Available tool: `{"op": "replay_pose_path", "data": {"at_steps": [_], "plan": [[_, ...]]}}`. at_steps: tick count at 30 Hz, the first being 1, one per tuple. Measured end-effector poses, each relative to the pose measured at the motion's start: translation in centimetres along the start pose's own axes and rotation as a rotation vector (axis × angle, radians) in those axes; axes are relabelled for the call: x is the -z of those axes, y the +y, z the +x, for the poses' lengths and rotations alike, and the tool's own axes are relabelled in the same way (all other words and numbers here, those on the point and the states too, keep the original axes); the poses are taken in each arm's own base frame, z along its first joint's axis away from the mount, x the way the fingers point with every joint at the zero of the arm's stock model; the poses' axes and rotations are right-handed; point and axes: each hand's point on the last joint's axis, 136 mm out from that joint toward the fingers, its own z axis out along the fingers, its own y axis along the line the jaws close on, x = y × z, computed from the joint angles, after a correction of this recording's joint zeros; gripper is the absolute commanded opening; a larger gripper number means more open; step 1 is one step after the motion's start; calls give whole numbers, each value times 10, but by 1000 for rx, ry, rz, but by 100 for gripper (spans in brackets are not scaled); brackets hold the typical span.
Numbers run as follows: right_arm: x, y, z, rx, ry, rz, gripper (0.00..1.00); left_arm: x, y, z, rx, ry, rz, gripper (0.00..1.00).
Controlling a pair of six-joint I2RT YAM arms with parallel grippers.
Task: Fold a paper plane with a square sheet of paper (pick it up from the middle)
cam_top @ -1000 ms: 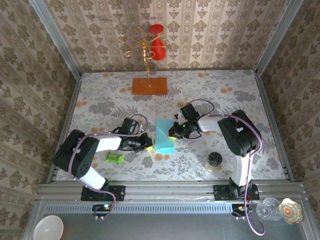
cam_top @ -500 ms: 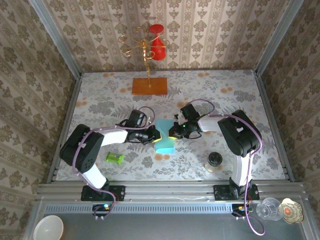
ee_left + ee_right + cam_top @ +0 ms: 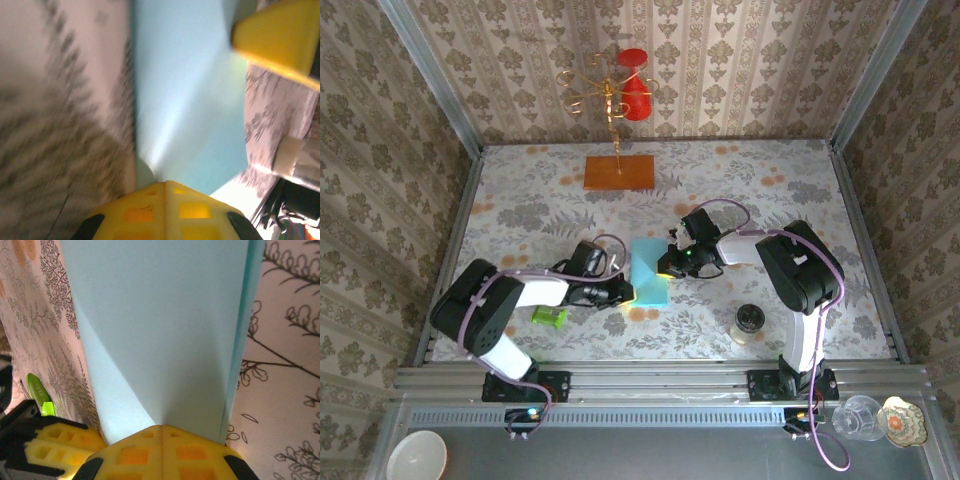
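Floral worktop, wallpapered walls. Near left, a small green cylinder (image 3: 549, 316) lies clear of the work. Next, the left gripper (image 3: 623, 292) is clenched on the near-left edge of the square sheet of paper (image 3: 649, 270), which lies mid-worktop as a narrow folded rectangle. The right gripper (image 3: 669, 263) is clenched on its right edge. The orange board (image 3: 619, 172) is far back. Probably an early fold; next needs one edge held down, the other carried over, corners aligned.

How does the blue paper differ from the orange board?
Colour: the paper is light blue, the orange board orange-brown. Place: the paper lies at the middle of the table, the board at its far side. Pose: the paper's long side runs near to far, the board's left to right. Contact: the left gripper and right gripper, both shut, meet the paper; a gold stand rises from the board. Both rest on the table.
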Motion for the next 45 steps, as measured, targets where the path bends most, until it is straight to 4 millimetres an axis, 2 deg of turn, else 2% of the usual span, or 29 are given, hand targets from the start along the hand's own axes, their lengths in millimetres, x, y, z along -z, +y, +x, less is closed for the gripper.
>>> {"op": "replay_pose_path", "data": {"at_steps": [4, 7, 9, 12, 16, 20, 23, 26, 32, 37, 40, 42, 45], "plan": [[0, 0, 0, 0, 0, 0, 2, 11, 7, 17, 17, 5, -35, 7], [0, 0, 0, 0, -1, -2, 2, 17, -2, 20, 7, -13, -39, 8], [0, 0, 0, -1, -3, -3, 2, 21, -16, 13, -17, -43, -23, 8], [0, 0, 0, -3, -4, -4, 2, 25, -40, -9, -50, -93, 9, 8], [0, 0, -1, -6, -5, -5, 2, 15, -57, -32, -66, -108, 27, 7], [0, 1, -1, -16, -6, -6, 2, -4, -44, -35, -39, -72, -7, 7], [0, 1, -2, -19, -8, -6, 2, -12, -30, -29, -13, -44, -38, 7], [0, 2, -4, -21, -8, -1, 2, -14, -12, -15, 10, -19, -63, 7], [2, 7, -6, -3, -1, 10, 4, -8, -7, -3, -9, -43, -29, 8], [2, 14, -17, 54, -14, 47, 13, 9, 2, 8, 24, -28, -66, 15], [5, 14, -29, 84, -48, 93, 17, 25, -3, -2, 32, -62, -67, 26], [8, 15, -35, 92, -65, 119, 20, 37, -16, -20, 20, -111, -44, 33], [18, 16, -36, 82, -90, 145, 30, 52, -33, -47, 2, -188, -7, 39]]}}
